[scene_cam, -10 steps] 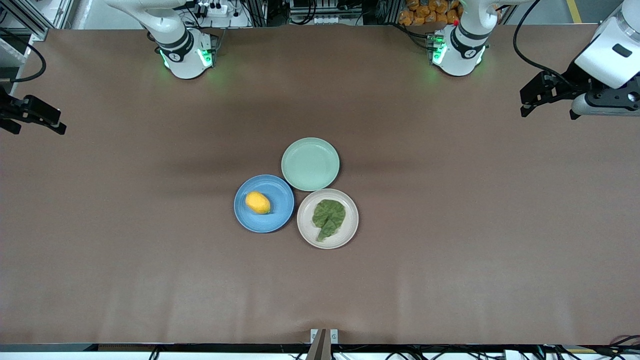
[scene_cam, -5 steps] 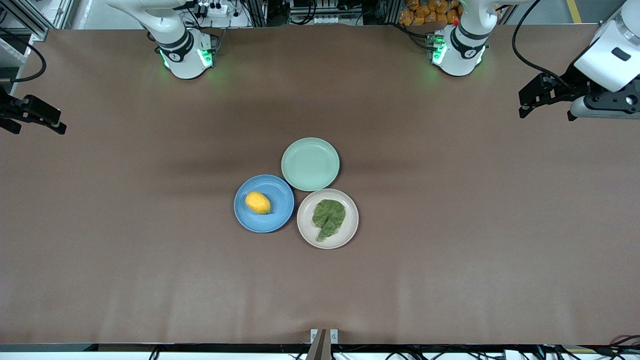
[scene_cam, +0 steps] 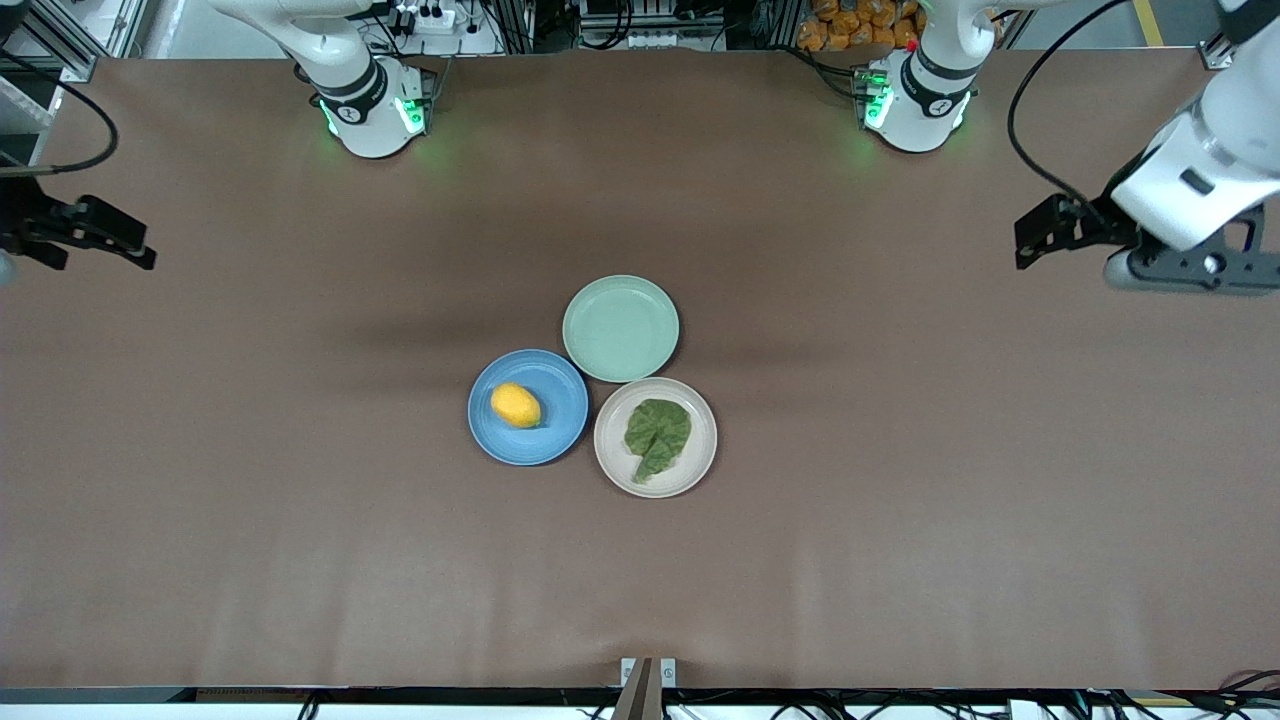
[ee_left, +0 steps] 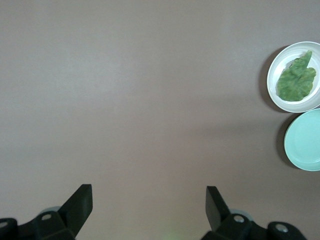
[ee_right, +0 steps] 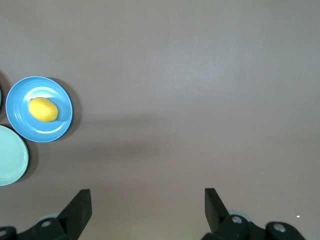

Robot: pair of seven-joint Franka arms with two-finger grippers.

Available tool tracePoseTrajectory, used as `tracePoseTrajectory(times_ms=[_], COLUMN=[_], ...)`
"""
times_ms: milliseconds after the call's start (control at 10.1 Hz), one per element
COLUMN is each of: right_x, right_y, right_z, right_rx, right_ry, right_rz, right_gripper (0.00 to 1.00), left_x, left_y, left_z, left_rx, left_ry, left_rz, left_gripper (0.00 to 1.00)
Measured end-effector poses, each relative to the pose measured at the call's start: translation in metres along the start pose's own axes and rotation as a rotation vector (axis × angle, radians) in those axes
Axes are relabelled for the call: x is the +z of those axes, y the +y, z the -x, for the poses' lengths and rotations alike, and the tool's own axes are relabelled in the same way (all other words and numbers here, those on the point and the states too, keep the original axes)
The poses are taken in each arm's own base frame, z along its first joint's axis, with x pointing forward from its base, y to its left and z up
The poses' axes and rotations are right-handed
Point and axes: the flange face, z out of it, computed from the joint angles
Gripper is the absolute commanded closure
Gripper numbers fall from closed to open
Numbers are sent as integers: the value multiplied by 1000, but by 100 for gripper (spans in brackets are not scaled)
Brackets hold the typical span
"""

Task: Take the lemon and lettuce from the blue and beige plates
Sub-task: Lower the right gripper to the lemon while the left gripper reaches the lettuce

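A yellow-orange lemon point(scene_cam: 516, 405) lies on the blue plate point(scene_cam: 560, 425) at mid-table. It also shows in the right wrist view point(ee_right: 43, 109) on that plate point(ee_right: 20, 102). A dark green lettuce leaf point(scene_cam: 657, 436) lies on the beige plate point(scene_cam: 700, 460) beside it; the left wrist view shows the leaf point(ee_left: 297, 80) and its plate point(ee_left: 276, 75). My left gripper point(scene_cam: 1040, 230) is open and empty, up over bare table at the left arm's end. My right gripper point(scene_cam: 130, 250) is open and empty over the right arm's end.
An empty mint-green plate point(scene_cam: 620, 328) touches both plates, farther from the front camera; it shows in the left wrist view point(ee_left: 305, 140) and the right wrist view point(ee_right: 10, 155). Brown table point(scene_cam: 900, 500) surrounds the plates.
My left gripper has moved toward the middle and a little nearer the front camera. My right gripper has shifted slightly toward the middle. The plates, lemon and lettuce have not moved.
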Motion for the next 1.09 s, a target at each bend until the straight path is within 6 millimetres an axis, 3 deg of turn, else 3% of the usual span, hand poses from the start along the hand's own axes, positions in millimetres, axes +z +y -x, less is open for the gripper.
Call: tracePoseTrajectory(times_ms=[397, 695, 1093], right_x=[34, 86, 164], right_y=[-94, -157, -220], right_z=[-2, -1, 9], right_rx=[-54, -153, -193], right_ry=[20, 75, 112], right_rz=[3, -8, -50], right_gripper=[0, 0, 0], left_x=[62, 116, 159], left_y=[42, 75, 135], left_z=[-49, -81, -88], left_rx=[-1, -23, -31], left_ry=[-5, 16, 14], left_rz=[22, 40, 50], left_gripper=[0, 0, 0])
